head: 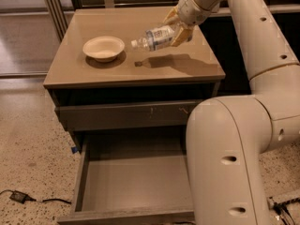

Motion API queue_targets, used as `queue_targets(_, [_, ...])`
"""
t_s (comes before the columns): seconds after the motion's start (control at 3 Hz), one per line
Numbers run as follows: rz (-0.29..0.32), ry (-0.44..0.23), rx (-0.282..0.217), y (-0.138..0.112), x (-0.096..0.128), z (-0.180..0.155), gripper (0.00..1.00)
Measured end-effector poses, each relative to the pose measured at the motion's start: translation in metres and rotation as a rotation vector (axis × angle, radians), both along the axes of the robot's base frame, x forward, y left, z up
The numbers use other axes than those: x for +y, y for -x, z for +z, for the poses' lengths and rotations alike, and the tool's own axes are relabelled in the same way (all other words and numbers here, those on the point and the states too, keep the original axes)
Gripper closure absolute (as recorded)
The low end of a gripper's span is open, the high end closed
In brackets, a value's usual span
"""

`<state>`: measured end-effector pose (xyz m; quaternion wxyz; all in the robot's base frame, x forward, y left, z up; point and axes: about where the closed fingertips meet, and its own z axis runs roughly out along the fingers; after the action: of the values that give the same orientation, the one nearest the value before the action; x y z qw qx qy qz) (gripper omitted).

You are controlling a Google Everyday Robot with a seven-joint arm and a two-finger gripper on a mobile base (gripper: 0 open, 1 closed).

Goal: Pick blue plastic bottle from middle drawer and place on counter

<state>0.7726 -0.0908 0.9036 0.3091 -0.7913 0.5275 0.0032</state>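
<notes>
The blue plastic bottle (157, 37) is clear with a white cap and a pale blue-white label. It lies on its side in the air, cap pointing left, above the counter (93, 67). My gripper (177, 27) is shut on the bottle's base end, over the right half of the counter. The bottle's shadow falls on the counter just below it. The middle drawer (133, 184) is pulled open below, its flat bottom bare. My arm covers the drawer's right part.
A white bowl (103, 48) sits on the left half of the counter. The closed upper drawer front (122, 116) has small pale scratches. A black cable (28, 199) lies on the speckled floor at the lower left. A dark cabinet stands to the right.
</notes>
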Motion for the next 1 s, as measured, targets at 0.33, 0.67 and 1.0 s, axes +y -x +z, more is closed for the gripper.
queue_targets(0.33, [-0.002,0.013,-0.005,-0.003,0.0,-0.001,1.0])
queue_targets(0.67, [0.013,-0.029,0.025,-0.005,0.011,-0.017,1.0])
queue_targets(1.0, [0.024,-0.047,0.071,-0.005,0.019,-0.038,1.0])
